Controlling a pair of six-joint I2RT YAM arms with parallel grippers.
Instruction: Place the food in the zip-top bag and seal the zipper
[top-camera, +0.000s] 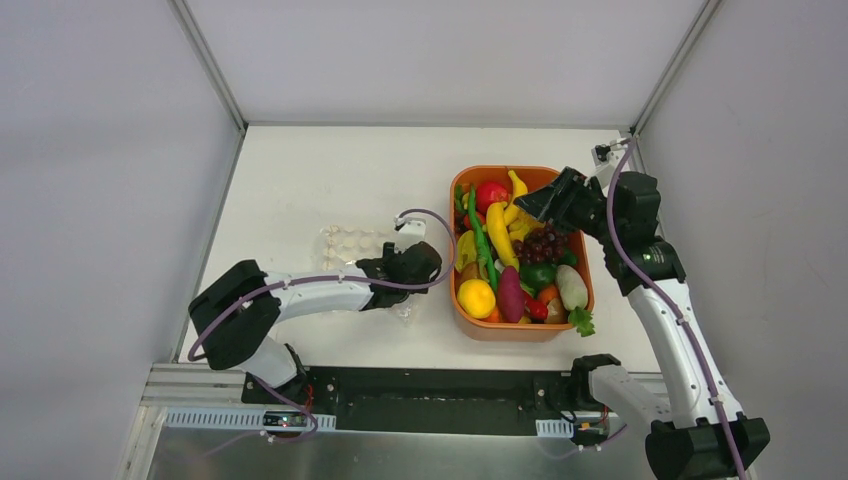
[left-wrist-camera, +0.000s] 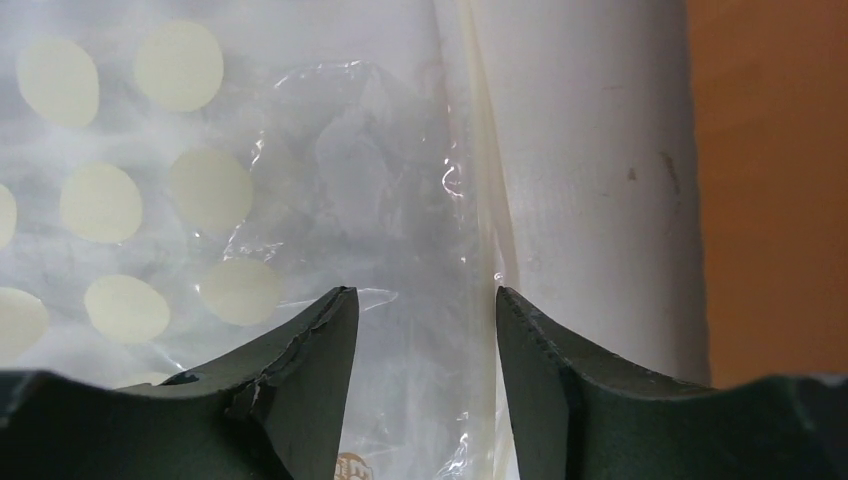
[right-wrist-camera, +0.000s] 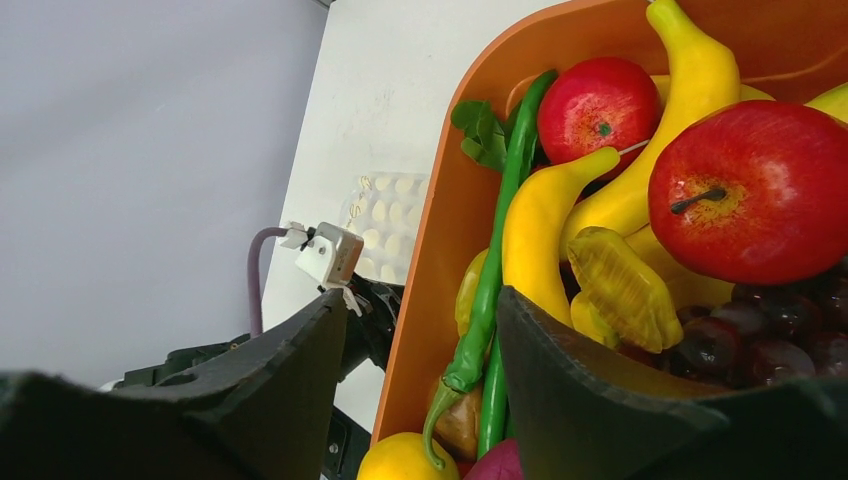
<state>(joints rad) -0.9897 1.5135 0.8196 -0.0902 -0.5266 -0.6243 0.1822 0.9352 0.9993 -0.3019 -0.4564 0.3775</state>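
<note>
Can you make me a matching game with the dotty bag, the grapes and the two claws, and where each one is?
Things:
1. zip-top bag
2. grapes
3. left claw
4. right claw

Places:
A. inside the orange tray
B. open, up over the tray
C. lying on the white table
D. open, down at the bag

Pairs: 1-C, 2-A, 3-D, 4-B

On table (top-camera: 320, 170): zip-top bag (top-camera: 345, 242) left of tray (top-camera: 453, 280); food (top-camera: 540, 243) in tray; left end effector (left-wrist-camera: 427, 295) over bag's tray-side edge.
</note>
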